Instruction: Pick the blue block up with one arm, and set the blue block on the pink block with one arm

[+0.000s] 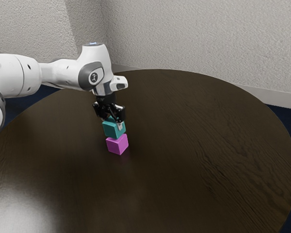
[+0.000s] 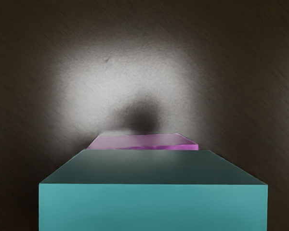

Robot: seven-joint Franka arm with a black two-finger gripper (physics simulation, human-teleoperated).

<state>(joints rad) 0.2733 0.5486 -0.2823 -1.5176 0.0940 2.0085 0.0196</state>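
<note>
Nearest the wrist camera sits the blue-green cube-shaped block, clamped from two sides between the fingers of the black two-finger claw, which stand at a narrow spread set by the block's width. Directly beneath it lies the pink cube-shaped block, a strip of whose top face shows past the blue block's far edge. In the exterior view the blue block stands directly over the pink block, set a little toward that view's left; whether the two faces touch cannot be told. Step in hand, by judgement: placement. Good practice is to centre the upper cube over the lower, descend straight until the faces meet, then part the fingers without dragging sideways, since an overhanging cube may tip. Only the pink cube stands on the dark round wooden worktop, reached by the white arm.
</note>
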